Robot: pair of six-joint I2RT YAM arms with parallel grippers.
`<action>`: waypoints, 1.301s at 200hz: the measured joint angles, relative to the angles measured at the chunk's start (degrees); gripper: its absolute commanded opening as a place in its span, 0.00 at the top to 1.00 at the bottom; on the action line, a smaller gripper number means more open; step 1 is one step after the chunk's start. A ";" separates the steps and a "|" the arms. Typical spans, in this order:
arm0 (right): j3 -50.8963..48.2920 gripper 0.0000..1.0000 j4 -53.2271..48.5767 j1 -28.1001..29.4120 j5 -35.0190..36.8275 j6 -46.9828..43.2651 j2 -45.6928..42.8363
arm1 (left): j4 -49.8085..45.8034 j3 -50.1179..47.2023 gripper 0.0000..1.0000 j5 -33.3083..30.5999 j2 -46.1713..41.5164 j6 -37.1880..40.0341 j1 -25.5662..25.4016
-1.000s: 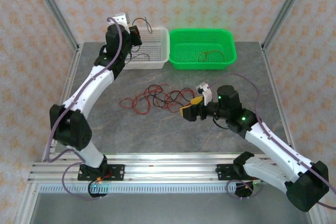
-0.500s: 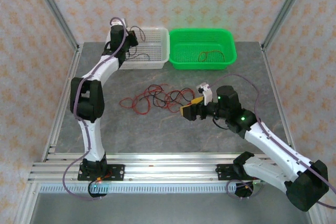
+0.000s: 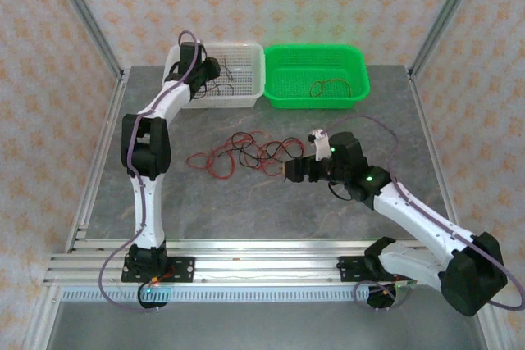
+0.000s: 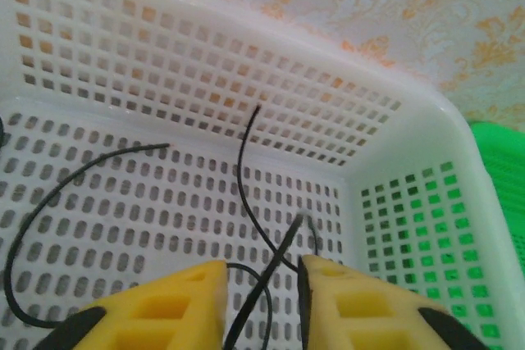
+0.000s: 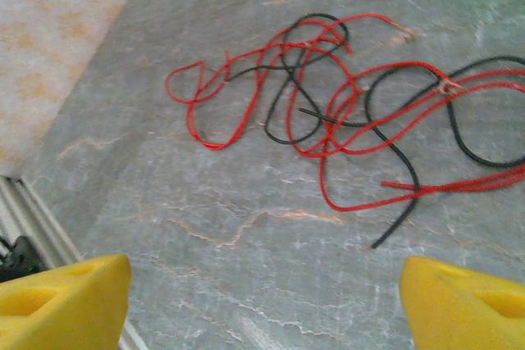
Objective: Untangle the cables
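Observation:
A tangle of thin red and black cables (image 3: 246, 153) lies on the grey table; in the right wrist view the tangle (image 5: 344, 112) spreads ahead of the fingers. My right gripper (image 3: 292, 171) hovers just right of it, open wide (image 5: 262, 284), with bare table between its yellow fingers. My left gripper (image 3: 213, 68) is down inside the white basket (image 3: 246, 101). Its fingers stand apart (image 4: 262, 272), and a loose black cable (image 4: 246, 153) runs through the gap and curls over the basket floor.
A green basket (image 3: 359, 88) stands right of the white one, with a small red cable (image 3: 328, 86) in it. The cage's metal posts and wallpapered walls close in the table. An aluminium rail runs along the near edge.
My left arm has folded and carried its gripper with the black cable lower into the white basket. My right gripper has turned and edged slightly towards the tangle.

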 measured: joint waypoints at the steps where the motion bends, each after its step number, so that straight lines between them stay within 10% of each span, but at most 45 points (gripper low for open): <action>1: 0.00 0.16 -0.04 0.00 0.11 0.02 0.09 | -0.11 0.07 0.55 0.07 0.00 0.11 0.00; 102: 6.80 0.32 -9.29 0.02 17.00 12.57 12.94 | -12.13 2.40 0.41 4.48 -4.68 -1.70 0.00; 183: 7.91 0.34 -4.13 5.29 16.74 32.59 23.15 | -8.31 -23.28 0.40 2.01 -38.60 -3.91 -3.56; 260: 7.04 0.38 6.67 11.41 18.82 56.26 26.32 | -6.99 -42.62 0.40 -0.74 -48.35 -6.43 -6.29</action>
